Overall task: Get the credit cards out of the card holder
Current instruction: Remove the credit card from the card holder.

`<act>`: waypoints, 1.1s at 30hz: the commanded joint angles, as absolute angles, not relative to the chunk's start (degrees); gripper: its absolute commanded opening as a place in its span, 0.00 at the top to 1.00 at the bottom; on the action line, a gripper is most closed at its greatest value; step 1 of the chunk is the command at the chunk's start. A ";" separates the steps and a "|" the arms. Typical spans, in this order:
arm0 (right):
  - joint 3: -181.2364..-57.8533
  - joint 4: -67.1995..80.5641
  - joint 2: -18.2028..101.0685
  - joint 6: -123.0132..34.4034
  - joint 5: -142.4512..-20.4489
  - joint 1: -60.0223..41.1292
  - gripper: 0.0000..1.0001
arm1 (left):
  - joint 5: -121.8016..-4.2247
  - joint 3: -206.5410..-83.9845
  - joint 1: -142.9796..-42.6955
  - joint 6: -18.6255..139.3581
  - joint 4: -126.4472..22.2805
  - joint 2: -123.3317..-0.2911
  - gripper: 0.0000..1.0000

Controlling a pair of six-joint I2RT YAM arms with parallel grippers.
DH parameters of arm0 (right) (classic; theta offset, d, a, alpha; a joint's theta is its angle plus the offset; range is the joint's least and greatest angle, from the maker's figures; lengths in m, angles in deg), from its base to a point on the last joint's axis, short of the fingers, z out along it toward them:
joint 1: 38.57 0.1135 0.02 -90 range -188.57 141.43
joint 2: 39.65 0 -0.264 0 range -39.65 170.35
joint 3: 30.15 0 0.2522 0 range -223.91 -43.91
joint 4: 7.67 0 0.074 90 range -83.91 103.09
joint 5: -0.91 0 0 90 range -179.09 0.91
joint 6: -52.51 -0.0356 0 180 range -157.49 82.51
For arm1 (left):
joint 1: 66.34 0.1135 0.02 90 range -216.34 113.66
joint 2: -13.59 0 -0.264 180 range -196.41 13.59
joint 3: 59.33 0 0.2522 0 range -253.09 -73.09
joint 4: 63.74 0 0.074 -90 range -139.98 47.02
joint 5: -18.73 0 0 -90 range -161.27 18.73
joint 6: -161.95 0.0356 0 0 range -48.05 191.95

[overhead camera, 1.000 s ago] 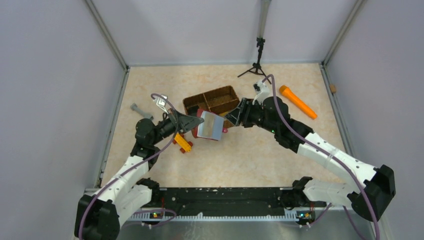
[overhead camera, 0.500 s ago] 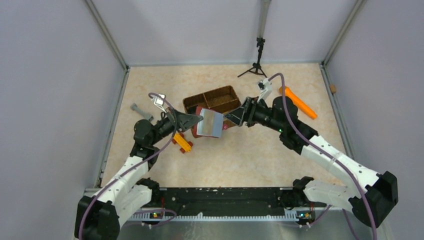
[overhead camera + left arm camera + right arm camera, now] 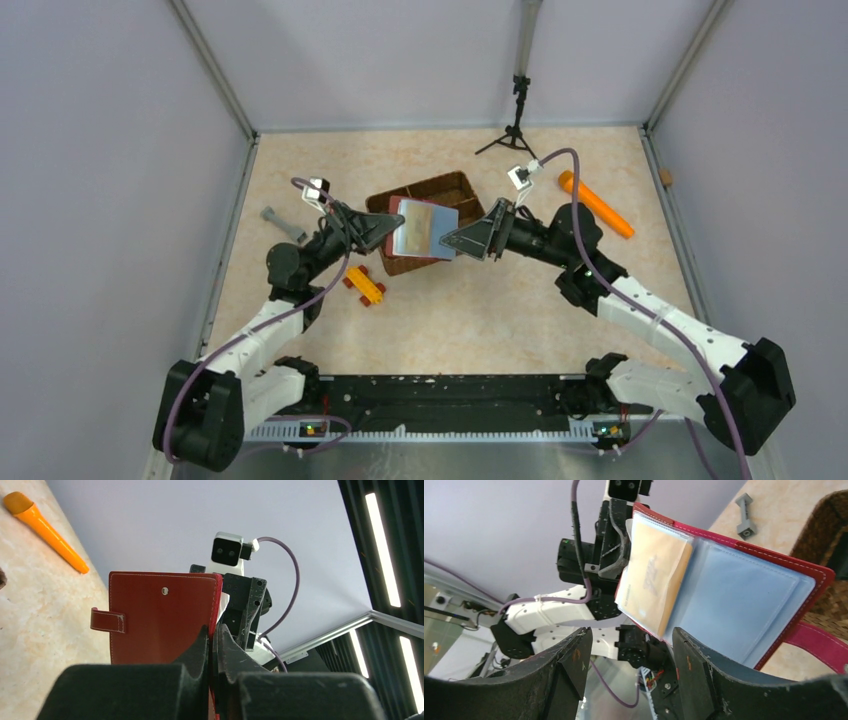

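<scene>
Right wrist view catches the card holder's (image 3: pixel 744 595) inside: smooth pale blue pockets, with a tan card (image 3: pixel 651 580) tucked at 9 o'clock. Left wrist view only gets the stitched red leathery back, strap and snap. The left gripper (image 3: pixel 385 228) pinches its edge, holding it upright over the wicker basket (image 3: pixel 440 185). The right gripper (image 3: pixel 455 240) reaches in from 3 o'clock, jaws wide.
</scene>
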State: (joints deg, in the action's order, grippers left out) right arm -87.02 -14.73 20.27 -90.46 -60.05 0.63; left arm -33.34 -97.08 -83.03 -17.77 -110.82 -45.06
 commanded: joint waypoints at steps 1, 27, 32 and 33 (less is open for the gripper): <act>-88.15 -22.73 21.42 -94.19 -56.73 0.28 0.39 | -34.39 -99.52 -83.86 -20.79 -118.03 -44.32 1.00; -88.67 -37.38 25.87 -105.24 -50.71 0.27 0.61 | -36.15 -102.26 -88.39 -19.84 -118.21 -45.98 1.00; -87.64 -36.19 24.69 -105.25 -53.27 0.19 0.71 | -36.30 -101.72 -88.40 -19.04 -117.58 -45.32 1.00; -87.72 -34.38 24.35 -104.30 -54.03 0.19 0.72 | -36.38 -101.73 -88.34 -18.76 -117.20 -45.13 1.00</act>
State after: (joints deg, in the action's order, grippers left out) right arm -87.02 -31.21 26.11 -104.69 -52.14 0.23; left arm -37.12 -100.54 -87.79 -20.91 -116.02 -45.52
